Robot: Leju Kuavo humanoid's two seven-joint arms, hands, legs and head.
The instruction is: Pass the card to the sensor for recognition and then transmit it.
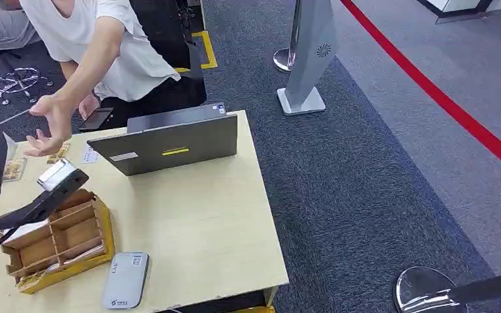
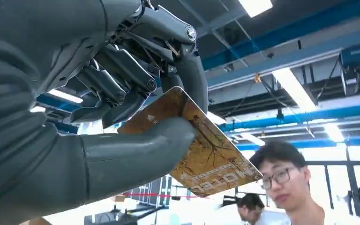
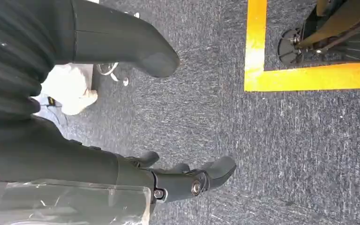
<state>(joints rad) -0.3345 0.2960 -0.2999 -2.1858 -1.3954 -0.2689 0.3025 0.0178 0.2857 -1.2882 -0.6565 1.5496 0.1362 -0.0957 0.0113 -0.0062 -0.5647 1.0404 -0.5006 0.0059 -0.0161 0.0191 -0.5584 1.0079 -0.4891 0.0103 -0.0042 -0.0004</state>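
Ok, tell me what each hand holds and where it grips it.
The left hand pinches the golden-brown card at one end, thumb against fingers. The right hand holds nothing, hanging over the carpet.

Light wood tabletop (image 1: pixel 196 215): grey laptop (image 1: pixel 169 140) at the far edge, wooden divider box (image 1: pixel 62 241) near-left of laptop, grey flat device (image 1: pixel 125 279) just beside box, small cards (image 1: pixel 14 168) left of laptop.
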